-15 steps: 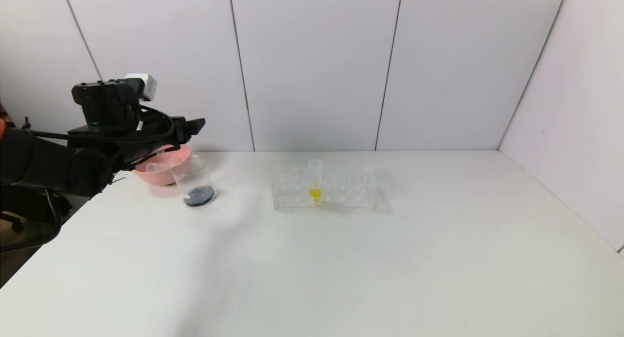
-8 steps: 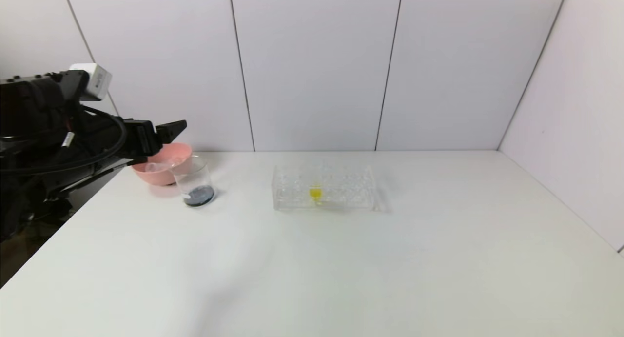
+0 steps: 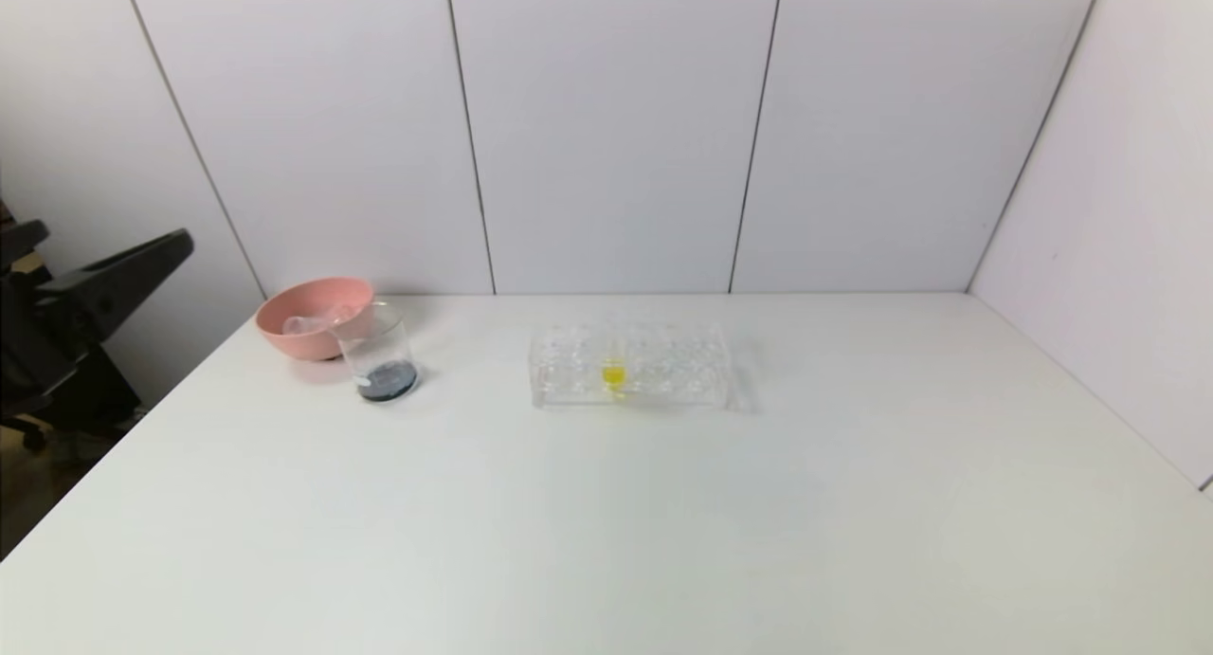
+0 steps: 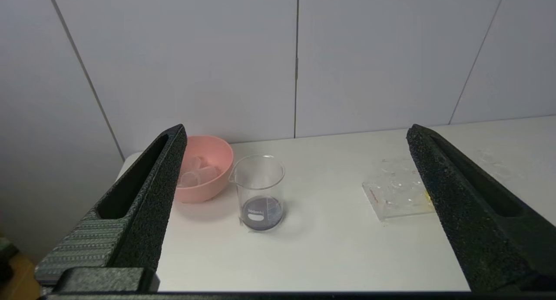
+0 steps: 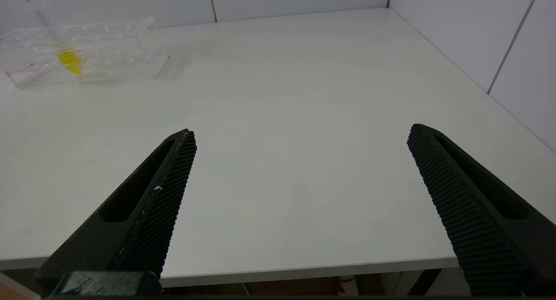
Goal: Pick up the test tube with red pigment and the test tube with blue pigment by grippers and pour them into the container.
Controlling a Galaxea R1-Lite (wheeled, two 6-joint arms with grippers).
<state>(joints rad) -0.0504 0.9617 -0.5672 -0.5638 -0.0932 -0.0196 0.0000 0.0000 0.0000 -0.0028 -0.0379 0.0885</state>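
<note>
The container, a clear glass beaker (image 3: pixel 379 356), stands on the white table at the back left and holds a little dark purple liquid; it also shows in the left wrist view (image 4: pixel 259 191). No tube with red or blue liquid shows. Clear empty tubes (image 4: pixel 197 175) lie in the pink bowl. My left gripper (image 3: pixel 95 252) is off the table's left edge, open and empty (image 4: pixel 296 133), facing the beaker from a distance. My right gripper (image 5: pixel 302 133) is open and empty above the table's near edge, out of the head view.
A pink bowl (image 3: pixel 308 306) stands just behind and left of the beaker. A clear tube rack (image 3: pixel 663 380) with one yellow-liquid tube (image 3: pixel 613 375) sits at the table's back middle. A wall runs along the table's right side.
My left arm has drawn back to the left, from over the bowl and beaker to beyond the table's left edge. The beaker, bowl and rack have not moved.
</note>
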